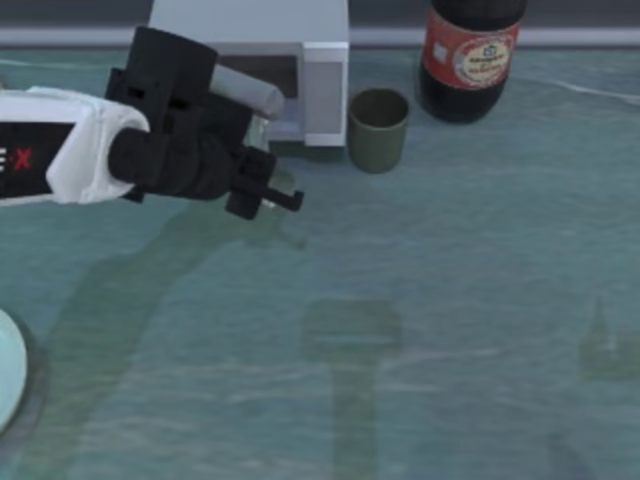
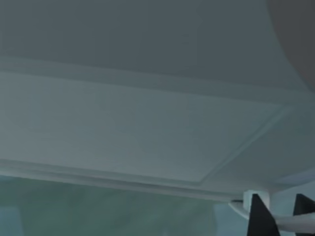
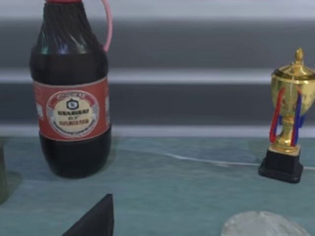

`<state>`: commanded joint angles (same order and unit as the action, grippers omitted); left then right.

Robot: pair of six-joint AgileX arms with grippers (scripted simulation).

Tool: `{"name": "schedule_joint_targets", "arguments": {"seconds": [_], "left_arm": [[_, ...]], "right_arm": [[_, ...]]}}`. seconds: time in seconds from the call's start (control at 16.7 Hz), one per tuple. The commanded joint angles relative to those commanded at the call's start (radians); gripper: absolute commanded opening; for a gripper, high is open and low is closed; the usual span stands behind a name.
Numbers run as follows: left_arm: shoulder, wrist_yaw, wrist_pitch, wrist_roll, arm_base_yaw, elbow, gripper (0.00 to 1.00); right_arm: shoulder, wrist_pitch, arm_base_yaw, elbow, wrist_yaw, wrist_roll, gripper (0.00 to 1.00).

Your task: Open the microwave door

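So, left pincer (image 1: 272, 192) clamped round the white bar handle (image 2: 236, 206) of the microwave door (image 1: 262, 92), out front of the microwave (image 1: 300, 40) at counter (image 1: 450, 300) back. Door swung partway toward left arm, hinge leftward. Right pincer (image 3: 93, 221) off near the bottle (image 3: 74, 98); couldn't tell its state.

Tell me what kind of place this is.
Probably a staged tabletop in a rendered simulation, not a real kitchen: a small white microwave, a dark sauce bottle and a green cup sit on a teal table, with a gold trophy nearby.
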<state>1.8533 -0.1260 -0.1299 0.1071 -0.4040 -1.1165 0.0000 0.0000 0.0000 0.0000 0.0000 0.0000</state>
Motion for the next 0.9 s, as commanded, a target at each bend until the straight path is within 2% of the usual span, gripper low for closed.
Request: {"name": "schedule_joint_targets", "arguments": {"seconds": [0.54,0.9], "left_arm": [[0.000,0.000,0.000,0.000,0.000,0.000,0.00],[-0.013,-0.040,-0.005,0.041,0.015,0.016,0.00]], "right_arm": [[0.000,0.000,0.000,0.000,0.000,0.000,1.00],[0.000,0.000,0.000,0.000,0.000,0.000,1.00]]}}
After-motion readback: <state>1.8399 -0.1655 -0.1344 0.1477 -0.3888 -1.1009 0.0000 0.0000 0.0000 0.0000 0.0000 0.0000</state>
